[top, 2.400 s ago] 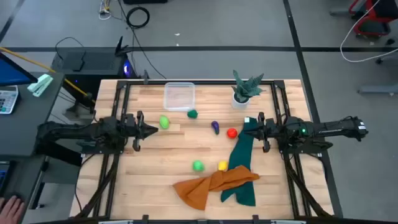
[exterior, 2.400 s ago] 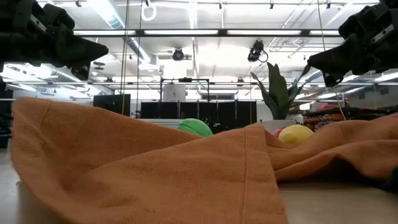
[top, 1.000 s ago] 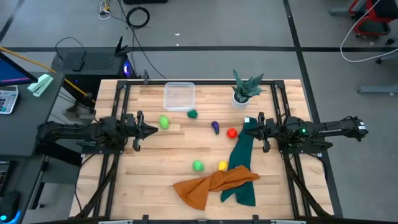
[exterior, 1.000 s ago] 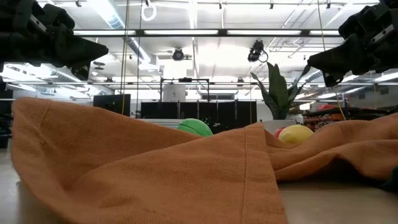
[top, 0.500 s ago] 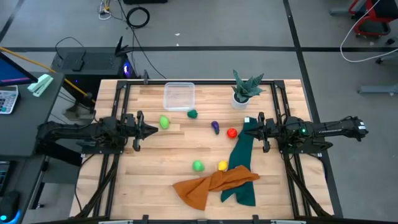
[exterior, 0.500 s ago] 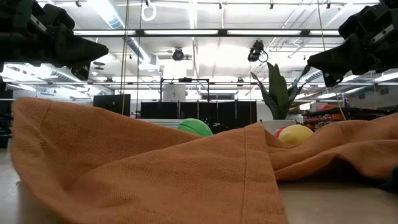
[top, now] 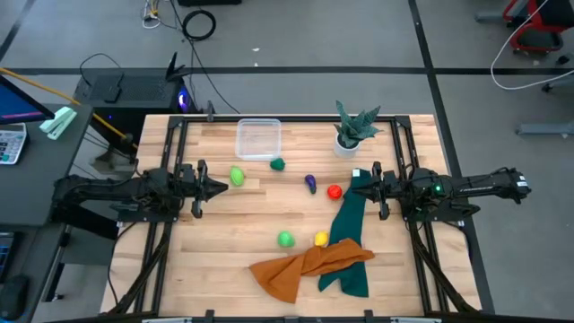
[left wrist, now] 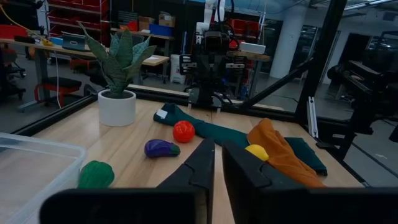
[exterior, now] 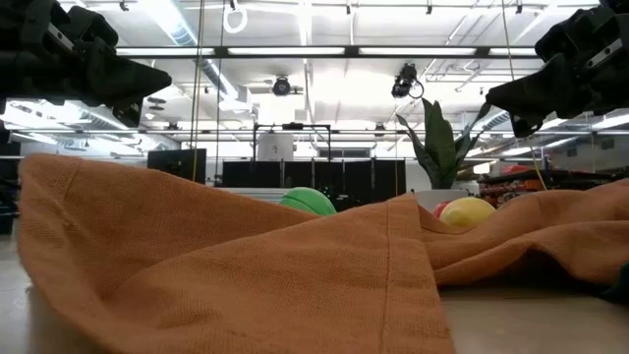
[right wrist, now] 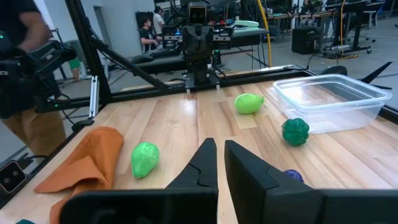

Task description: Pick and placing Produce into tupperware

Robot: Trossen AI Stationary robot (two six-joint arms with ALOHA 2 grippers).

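The wooden table [top: 224,224] is carrying the empty tupperware [top: 258,139]; the left gripper [top: 218,187] and right gripper [top: 359,186] are hovering nearby, both narrowed, holding nothing.

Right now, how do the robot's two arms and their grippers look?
Both arms are dark, nearly black, built of jointed segments. The left gripper and the right gripper each end in two slim, tapered dark fingers. A small green light glows on the right arm, and thin dark cables run along both.

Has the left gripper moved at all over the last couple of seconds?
No. The left gripper sits in the same spot beside the light green produce.
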